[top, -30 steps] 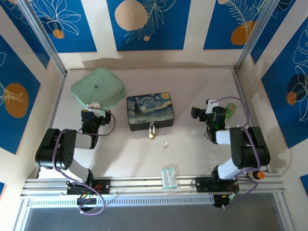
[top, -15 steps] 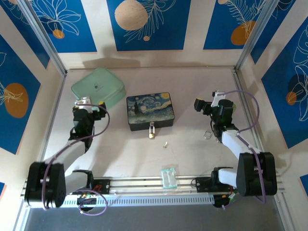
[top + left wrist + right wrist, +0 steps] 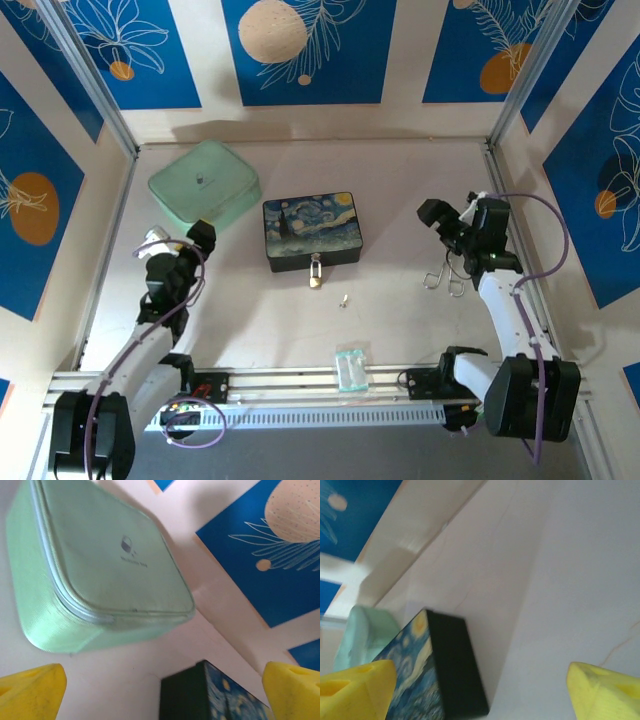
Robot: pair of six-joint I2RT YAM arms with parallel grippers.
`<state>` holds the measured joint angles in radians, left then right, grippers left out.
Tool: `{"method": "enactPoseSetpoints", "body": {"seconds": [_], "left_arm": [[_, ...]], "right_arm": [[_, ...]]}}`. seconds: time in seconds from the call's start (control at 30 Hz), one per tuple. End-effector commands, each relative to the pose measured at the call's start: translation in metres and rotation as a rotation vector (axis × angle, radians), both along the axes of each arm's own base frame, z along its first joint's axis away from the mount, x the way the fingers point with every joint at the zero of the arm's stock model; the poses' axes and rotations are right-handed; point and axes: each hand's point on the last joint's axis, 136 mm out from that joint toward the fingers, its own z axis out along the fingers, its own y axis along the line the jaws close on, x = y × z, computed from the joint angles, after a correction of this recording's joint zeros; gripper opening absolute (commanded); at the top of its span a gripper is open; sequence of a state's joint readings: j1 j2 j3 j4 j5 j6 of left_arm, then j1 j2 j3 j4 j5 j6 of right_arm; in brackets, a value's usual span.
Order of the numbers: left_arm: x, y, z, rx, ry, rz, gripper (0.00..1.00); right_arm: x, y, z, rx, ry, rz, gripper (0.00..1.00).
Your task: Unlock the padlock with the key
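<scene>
Pincers first: the left pincer [image 3: 203, 234] stands released, its yellow fingertips [image 3: 31, 692] spread to the two sides of its wrist view with nothing between them. The right pincer [image 3: 436, 214] is likewise released, its jaws wide apart and empty, over the right part of the table [image 3: 400, 330].

Between the two, about the middle of the table, lies the padlock [image 3: 315, 277]. It is tiny, with a brass-gold body and a thin silver U-shaped shackle whose bow points to the far side. The shackle touches the near wall of the tin [image 3: 311, 232], a flat rectangular box with dark sides and a lid painted with a swirling blue and yellow night sky. Whether the shackle hooks into a clasp is too small to tell. The key [image 3: 344, 299] is a very small silvery sliver on bare table, just near and right of the padlock and apart from it.

Padlock and key sit well apart from both pincers, right of the left one, and left and near of the right one. A soft mint-green zipped case [image 3: 204, 183] with rounded corners lies far-left, just beyond the left pincer. A bent silver wire [image 3: 443, 279] lies on the near side of the right pincer. A small clear plastic packet [image 3: 351, 367] rests at the near edge.
</scene>
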<state>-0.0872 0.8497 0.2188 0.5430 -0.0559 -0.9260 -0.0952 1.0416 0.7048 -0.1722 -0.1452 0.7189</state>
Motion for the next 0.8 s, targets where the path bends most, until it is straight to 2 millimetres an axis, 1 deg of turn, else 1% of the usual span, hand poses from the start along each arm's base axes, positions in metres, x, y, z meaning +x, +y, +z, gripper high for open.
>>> {"method": "enactPoseSetpoints", "body": {"seconds": [0.0, 0.03, 0.07, 0.1, 0.13, 0.17, 0.2, 0.23, 0.3, 0.4, 0.47, 0.5, 0.57, 0.63, 0.67, 0.73, 0.77], "left_arm": [[-0.007, -0.03, 0.012, -0.171, -0.057, -0.15, 1.0], [-0.008, -0.037, 0.011, -0.181, -0.034, -0.179, 1.0], [-0.009, -0.043, 0.004, -0.179, 0.034, -0.196, 0.99], [-0.015, -0.049, -0.008, -0.145, 0.161, -0.204, 0.99], [-0.024, -0.056, -0.017, -0.059, 0.277, -0.218, 1.0], [-0.03, -0.062, -0.019, 0.028, 0.339, -0.232, 1.0], [-0.041, -0.066, -0.025, 0.116, 0.419, -0.238, 1.0], [-0.048, -0.07, -0.027, 0.167, 0.467, -0.239, 1.0], [-0.06, -0.079, -0.032, 0.167, 0.531, -0.251, 1.0], [-0.071, -0.096, -0.04, 0.085, 0.552, -0.279, 1.0], [-0.074, -0.099, -0.046, 0.054, 0.541, -0.274, 1.0], [-0.074, -0.098, -0.05, 0.049, 0.534, -0.265, 1.0], [-0.078, -0.085, -0.055, 0.054, 0.555, -0.203, 1.0], [-0.08, -0.079, -0.056, 0.068, 0.565, -0.176, 1.0], [-0.082, -0.077, -0.055, 0.063, 0.572, -0.165, 1.0], [-0.081, -0.082, -0.053, 0.049, 0.557, -0.191, 1.0], [-0.08, -0.084, -0.053, 0.027, 0.55, -0.194, 1.0]], "right_arm": [[-0.026, 0.037, -0.005, 0.022, 0.051, 0.146, 0.89], [-0.032, 0.044, -0.008, -0.009, 0.064, 0.17, 0.89], [-0.037, 0.051, -0.013, -0.04, 0.078, 0.189, 0.89], [-0.043, 0.059, -0.017, -0.074, 0.091, 0.218, 0.89], [-0.05, 0.068, -0.023, -0.106, 0.111, 0.247, 0.89], [-0.055, 0.076, -0.028, -0.134, 0.126, 0.272, 0.89], [-0.062, 0.083, -0.036, -0.168, 0.152, 0.292, 0.89], [-0.068, 0.089, -0.045, -0.199, 0.179, 0.309, 0.89], [-0.079, 0.102, -0.057, -0.245, 0.219, 0.353, 0.85], [-0.094, 0.126, -0.076, -0.262, 0.273, 0.418, 0.83], [-0.102, 0.138, -0.088, -0.286, 0.315, 0.445, 0.83], [-0.106, 0.145, -0.093, -0.304, 0.33, 0.46, 0.83], [-0.11, 0.152, -0.103, -0.349, 0.363, 0.456, 0.82], [-0.115, 0.161, -0.111, -0.362, 0.39, 0.464, 0.82], [-0.117, 0.166, -0.115, -0.357, 0.404, 0.471, 0.8], [-0.121, 0.176, -0.124, -0.342, 0.43, 0.488, 0.73], [-0.123, 0.18, -0.129, -0.339, 0.443, 0.499, 0.65]]}}
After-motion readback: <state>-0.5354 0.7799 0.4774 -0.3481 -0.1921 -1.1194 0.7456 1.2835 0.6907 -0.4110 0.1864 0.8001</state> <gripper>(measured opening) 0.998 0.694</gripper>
